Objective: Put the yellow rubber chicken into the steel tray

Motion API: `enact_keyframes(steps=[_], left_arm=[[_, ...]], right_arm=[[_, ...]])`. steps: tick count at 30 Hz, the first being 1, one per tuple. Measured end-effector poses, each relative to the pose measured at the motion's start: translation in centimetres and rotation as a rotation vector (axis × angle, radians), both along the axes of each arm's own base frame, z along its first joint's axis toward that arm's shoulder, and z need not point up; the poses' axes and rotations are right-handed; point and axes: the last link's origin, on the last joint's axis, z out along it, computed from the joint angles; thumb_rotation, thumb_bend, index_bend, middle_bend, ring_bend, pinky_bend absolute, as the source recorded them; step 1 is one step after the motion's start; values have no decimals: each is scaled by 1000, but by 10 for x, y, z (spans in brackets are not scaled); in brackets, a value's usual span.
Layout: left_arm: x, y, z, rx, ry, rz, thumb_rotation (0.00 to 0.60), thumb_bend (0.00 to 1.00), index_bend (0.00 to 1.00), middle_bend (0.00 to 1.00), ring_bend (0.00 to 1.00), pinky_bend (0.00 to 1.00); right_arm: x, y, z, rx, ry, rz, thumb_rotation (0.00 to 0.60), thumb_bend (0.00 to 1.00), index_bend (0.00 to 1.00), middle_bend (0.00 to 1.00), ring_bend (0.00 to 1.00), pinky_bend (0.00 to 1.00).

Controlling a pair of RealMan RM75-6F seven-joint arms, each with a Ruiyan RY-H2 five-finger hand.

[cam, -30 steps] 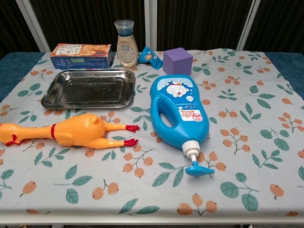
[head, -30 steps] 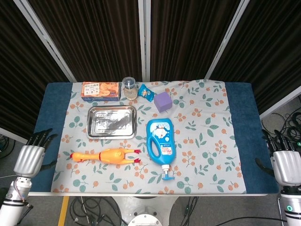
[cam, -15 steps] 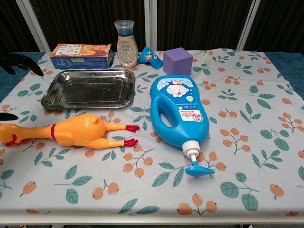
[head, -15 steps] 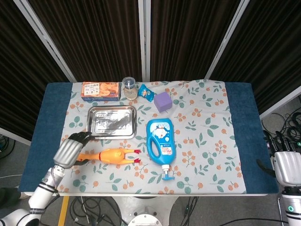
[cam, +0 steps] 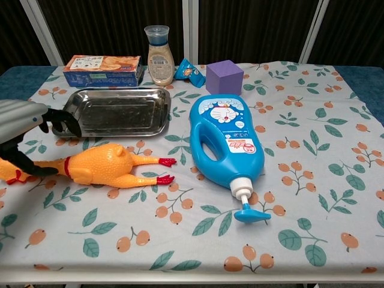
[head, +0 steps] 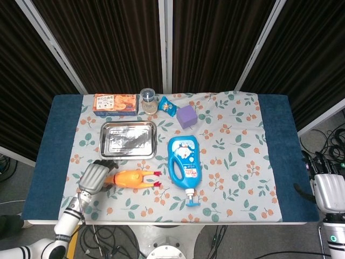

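Observation:
The yellow rubber chicken (head: 129, 178) (cam: 99, 167) lies on its side on the flowered cloth, red feet pointing right, just in front of the steel tray (head: 128, 140) (cam: 114, 112). The tray holds nothing. My left hand (head: 95, 176) (cam: 24, 129) hovers over the chicken's head and neck end, fingers apart and curved down around it, with no grip visible. My right hand (head: 328, 190) hangs off the table's right edge, fingers apart, holding nothing.
A blue pump bottle (head: 184, 161) (cam: 228, 146) lies right of the chicken. Along the back stand an orange snack box (head: 115, 103), a small jar (head: 148, 101), a blue packet (head: 167, 107) and a purple cube (head: 187, 116).
My left hand has come in from the table's left edge and now sits over the chicken's head end. The chicken, tray and right hand have not moved.

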Motion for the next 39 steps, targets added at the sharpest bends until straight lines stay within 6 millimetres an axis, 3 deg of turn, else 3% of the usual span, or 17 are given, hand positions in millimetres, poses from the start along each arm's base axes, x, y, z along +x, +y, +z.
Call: enact_keyframes(steps=[8, 21, 28, 34, 39], left_arm=[[-12, -2, -13, -22, 25, 62, 600, 250, 411, 409, 346, 361], [-22, 8, -21, -34, 23, 86, 600, 340, 536, 536, 468, 473], [-27, 9, -23, -44, 9, 91, 600, 457, 592, 601, 528, 581], [-30, 11, -23, -34, -50, 79, 600, 591, 690, 760, 703, 795], [-33, 12, -20, -30, -137, 58, 600, 682, 756, 846, 790, 905]], right_arm=[[-2, 0, -1, 7, -9, -5, 600, 137, 96, 266, 89, 188], [-4, 1, -1, 6, -17, -13, 600, 137, 96, 269, 89, 188], [-2, 0, -1, 11, -20, -12, 600, 137, 96, 271, 89, 188], [-1, 0, 0, 10, -23, -7, 600, 137, 96, 273, 89, 188], [2, -1, 2, 14, -41, 6, 600, 137, 96, 275, 89, 193]])
